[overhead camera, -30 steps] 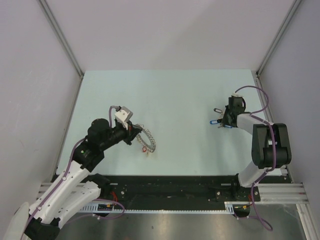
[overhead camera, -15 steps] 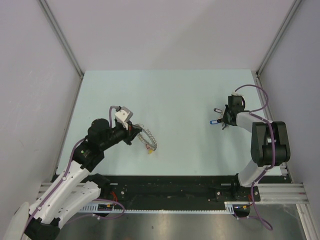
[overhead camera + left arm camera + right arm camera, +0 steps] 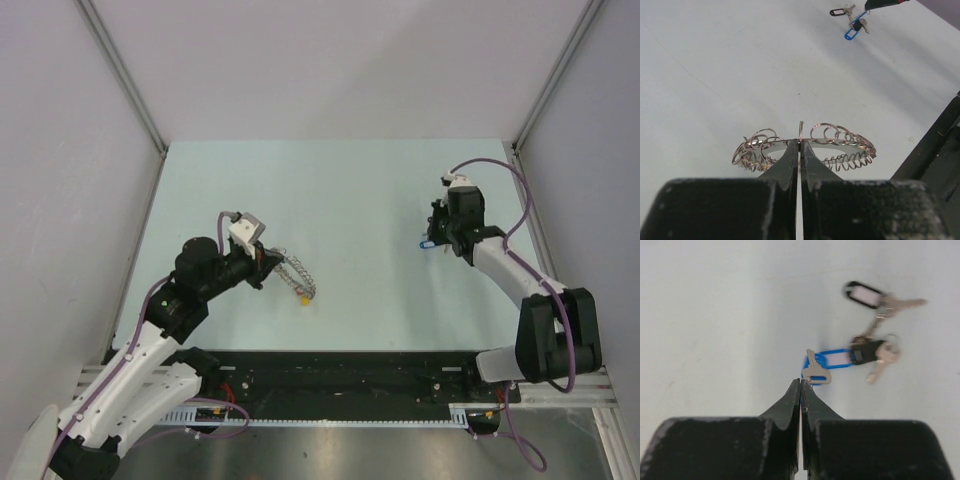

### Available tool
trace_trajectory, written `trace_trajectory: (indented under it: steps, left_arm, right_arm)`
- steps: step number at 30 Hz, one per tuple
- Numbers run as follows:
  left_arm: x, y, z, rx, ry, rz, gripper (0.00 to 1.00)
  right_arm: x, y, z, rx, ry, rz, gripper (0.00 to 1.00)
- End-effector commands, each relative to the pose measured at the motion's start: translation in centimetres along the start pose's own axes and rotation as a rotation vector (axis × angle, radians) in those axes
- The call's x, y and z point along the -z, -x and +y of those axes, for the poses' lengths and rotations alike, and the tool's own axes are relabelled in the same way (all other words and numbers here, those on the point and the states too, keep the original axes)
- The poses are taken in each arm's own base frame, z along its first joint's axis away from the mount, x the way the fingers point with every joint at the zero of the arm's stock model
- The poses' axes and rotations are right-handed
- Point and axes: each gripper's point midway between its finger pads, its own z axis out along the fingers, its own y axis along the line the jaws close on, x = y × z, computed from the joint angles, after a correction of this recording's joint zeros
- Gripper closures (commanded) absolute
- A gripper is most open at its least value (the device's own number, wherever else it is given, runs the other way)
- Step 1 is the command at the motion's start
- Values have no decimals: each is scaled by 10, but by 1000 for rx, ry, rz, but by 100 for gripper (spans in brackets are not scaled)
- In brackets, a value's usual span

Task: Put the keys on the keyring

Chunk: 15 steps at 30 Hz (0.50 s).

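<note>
From above: the left gripper (image 3: pixel 262 262) is clamped on the keyring (image 3: pixel 292 277), which hangs low over the pale table (image 3: pixel 340 190), a yellow tag (image 3: pixel 303 298) at its lower end. Well apart, on the right side of the table, the right gripper (image 3: pixel 437 237) points down at the loose keys (image 3: pixel 427 243).

Left wrist view: both fingers are pressed together on the ring's wire, with small split rings and coils fanning out to either side. A short wire end stands upright just past the fingertips. The grip covers very little wire, so the loaded ring could swivel or slip if the arm swings, which would turn that end away from an incoming key.

Right wrist view: the jaws are fully closed, their tips touching the edge of a silver key (image 3: pixel 816 373) that carries a blue tag (image 3: pixel 834 360). The key is pinched and off the table. More keys lie on the table beyond, one on a black tag (image 3: pixel 863 294) and a black-headed one with its own blue tag.

The likely failure is a key that slides out of a thin edge hold. The key could then be dropped partway across the table.
</note>
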Motion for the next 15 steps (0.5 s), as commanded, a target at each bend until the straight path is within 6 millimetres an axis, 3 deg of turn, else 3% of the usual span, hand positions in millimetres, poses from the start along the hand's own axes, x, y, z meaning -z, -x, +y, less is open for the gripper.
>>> trace_trajectory:
  steps: [1,2,4,5,8,9,11,15]
  left_arm:
    - [6,33,1,-36,10,-104,100]
    - [6,33,2,-35,11,-106,100]
    - [6,33,4,-31,20,-105,100]
    - [7,34,5,-30,23,-109,100]
    - [8,35,6,-31,29,-118,99]
    - [9,36,7,-30,34,-125,100]
    - [8,36,9,-29,40,-128,100]
    - [9,36,11,-26,48,-135,100]
  right_arm:
    - [29,-4,73,131,299,-54,100]
    - [36,-15,101,175,408,-58,100]
    - [43,-26,121,212,489,-64,100]
    - [50,-35,146,252,592,-85,100]
    - [57,-53,174,311,712,-106,100]
    - [58,-70,180,318,749,-81,100]
    - [61,-79,194,324,834,-86,100]
    - [61,-109,197,323,892,-35,100]
